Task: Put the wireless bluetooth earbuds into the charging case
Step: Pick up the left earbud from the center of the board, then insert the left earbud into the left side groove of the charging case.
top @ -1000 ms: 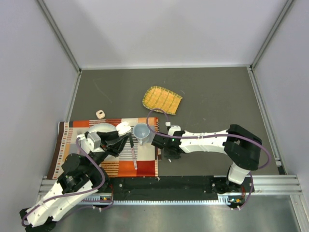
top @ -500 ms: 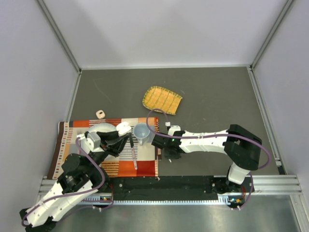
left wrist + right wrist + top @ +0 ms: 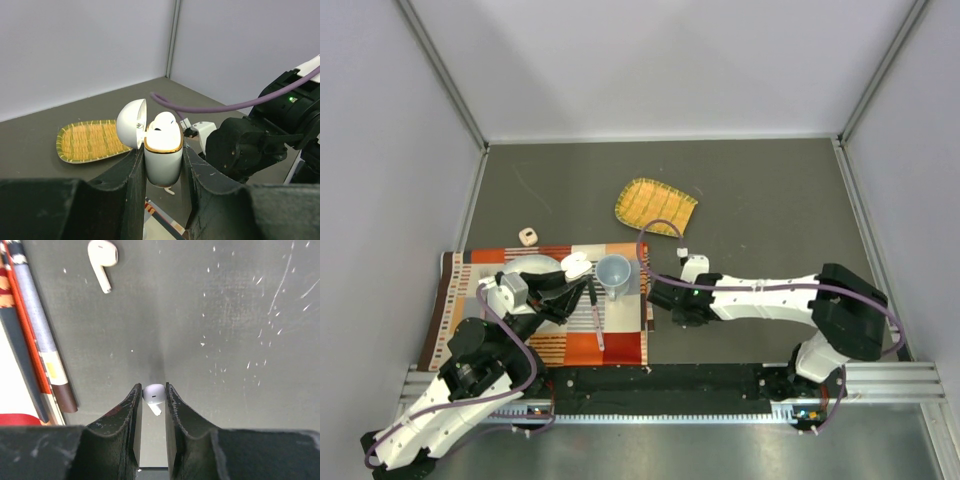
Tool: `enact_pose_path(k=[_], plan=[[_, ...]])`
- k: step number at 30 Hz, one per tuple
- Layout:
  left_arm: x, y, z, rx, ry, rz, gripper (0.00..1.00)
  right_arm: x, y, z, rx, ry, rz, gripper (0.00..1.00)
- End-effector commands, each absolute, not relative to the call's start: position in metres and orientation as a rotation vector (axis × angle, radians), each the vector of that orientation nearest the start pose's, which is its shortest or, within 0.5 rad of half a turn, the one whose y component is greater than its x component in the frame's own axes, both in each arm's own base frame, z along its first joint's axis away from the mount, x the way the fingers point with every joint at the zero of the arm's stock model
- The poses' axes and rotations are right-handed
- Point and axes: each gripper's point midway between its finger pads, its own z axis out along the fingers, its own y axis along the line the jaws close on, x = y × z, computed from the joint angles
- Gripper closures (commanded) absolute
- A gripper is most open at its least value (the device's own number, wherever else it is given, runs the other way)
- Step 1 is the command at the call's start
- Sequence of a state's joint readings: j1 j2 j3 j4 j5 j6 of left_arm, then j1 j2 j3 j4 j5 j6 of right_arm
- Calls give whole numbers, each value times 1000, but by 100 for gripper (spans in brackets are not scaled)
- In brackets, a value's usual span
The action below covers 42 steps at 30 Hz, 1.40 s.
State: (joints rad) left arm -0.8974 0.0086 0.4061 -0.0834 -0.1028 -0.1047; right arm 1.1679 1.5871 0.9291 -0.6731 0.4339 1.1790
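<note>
Earbuds: one (image 3: 153,394) pinched between right end effector (image 3: 150,401) fingers, bulb toward 12 o'clock, stem trailing toward 5 o'clock, long axis nearly along the fingers. Another (image 3: 102,259) loose on bare table (image 3: 240,340) at 11 o'clock, stem toward 6 o'clock, well apart, open grey surface all round to the right. Striped cloth edge (image 3: 30,340) close at 9 o'clock. Charging case (image 3: 163,152) upright, clamped in left end effector (image 3: 162,175), lid (image 3: 131,123) hinged open toward 10 o'clock, no earbud seated inside. Woven mat (image 3: 90,140) behind at 10 o'clock.
</note>
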Motion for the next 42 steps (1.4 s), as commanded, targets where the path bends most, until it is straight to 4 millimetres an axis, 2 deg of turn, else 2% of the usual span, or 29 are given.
enact_pose_path(k=[1,7,8,9,13,14,18,20,21,25,27,28,30,31,42], plan=[[131,-142,333,358,1121,-837,100,172,256,54,156,2528,115,100],[131,-143,333,362,1123,-841,100,186,246,87,231,2392,179,100],[130,-142,334,361,1121,-841,100,189,246,101,262,2352,231,100],[131,-143,333,361,1124,-842,100,189,242,105,275,2326,237,100],[132,-143,332,360,1127,-837,100,202,230,147,370,2120,366,100],[132,-144,332,361,1124,-840,100,205,235,159,385,2075,429,100],[133,-146,330,364,1129,-836,100,208,229,201,428,1936,603,100],[134,-148,328,372,1136,-839,100,208,228,213,423,1905,637,100],[133,-147,334,364,1113,-846,100,208,230,221,430,1886,672,100],[133,-150,335,363,1112,-857,100,207,238,252,419,1815,803,100],[133,-150,336,363,1108,-860,100,204,245,261,357,1795,844,100],[132,-150,337,364,1106,-862,100,204,250,277,366,1746,915,100],[132,-150,338,361,1100,-863,100,201,257,286,319,1711,965,100],[132,-149,338,361,1100,-862,100,200,261,301,321,1658,1027,100],[138,-160,330,375,1125,-874,100,184,280,346,138,1483,1170,100]])
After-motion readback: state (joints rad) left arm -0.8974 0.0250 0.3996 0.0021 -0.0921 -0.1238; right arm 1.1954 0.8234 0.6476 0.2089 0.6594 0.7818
